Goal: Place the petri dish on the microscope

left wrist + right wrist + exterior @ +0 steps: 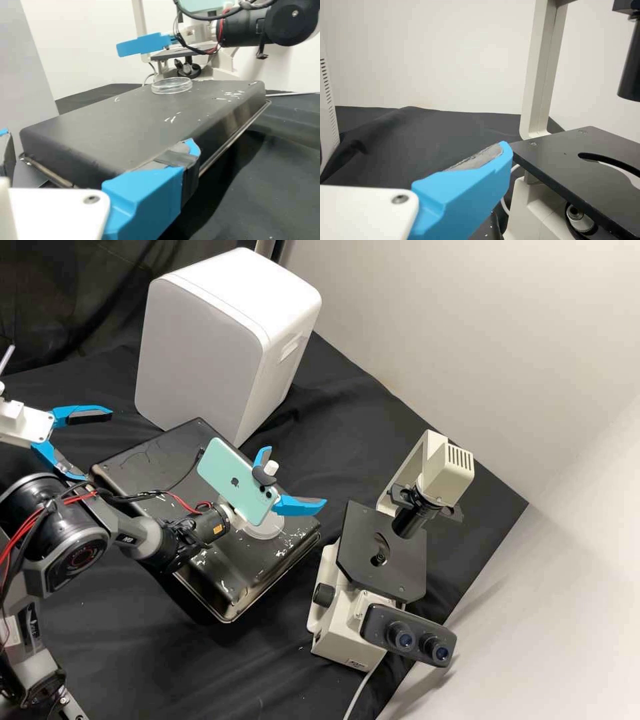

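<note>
Left jaws apart; petri dish (171, 85) flat

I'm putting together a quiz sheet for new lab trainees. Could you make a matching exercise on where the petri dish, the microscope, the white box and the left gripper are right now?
Things
1. petri dish
2. microscope
3. white box
4. left gripper

Places or states
A. behind the black tray, at the back
B. open, on the tray's side away from the microscope
C. on top of the tray
D. beside the tray, nothing on it

Pairs: 1-C, 2-D, 3-A, 4-B
</note>
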Motion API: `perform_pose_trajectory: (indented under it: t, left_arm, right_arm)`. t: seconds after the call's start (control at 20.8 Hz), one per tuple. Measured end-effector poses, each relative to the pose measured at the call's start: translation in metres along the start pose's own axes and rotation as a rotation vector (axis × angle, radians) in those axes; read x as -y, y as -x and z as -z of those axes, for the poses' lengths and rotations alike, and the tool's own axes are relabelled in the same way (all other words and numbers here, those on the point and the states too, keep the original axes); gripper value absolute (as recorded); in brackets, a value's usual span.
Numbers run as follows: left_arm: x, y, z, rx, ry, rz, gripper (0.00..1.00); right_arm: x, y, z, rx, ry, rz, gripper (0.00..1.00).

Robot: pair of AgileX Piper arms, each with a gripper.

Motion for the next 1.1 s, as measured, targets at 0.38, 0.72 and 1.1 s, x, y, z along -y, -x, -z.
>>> perform_pose_trajectory:
  t: [0.38,0.72,1.1]
  left_arm:
    - [-0.0013,-0.001,0.0,0.017,0.008,-0.001,1.0]
    - [-0.0012,-0.001,0.0,0.02,0.006,0.0,1.0]
    - [-0.0012,-0.001,0.0,0.02,0.006,0.0,1.0]
  right_arm:
    - [0.0,0.0,0.0,-0.002,0.0,-0.002,1.0]
    - [0.007,0.026,-0.009,-0.005,0.003,-0.011,1.0]
    - [0.02,0.051,-0.022,0.013,0.006,0.009,1.0]
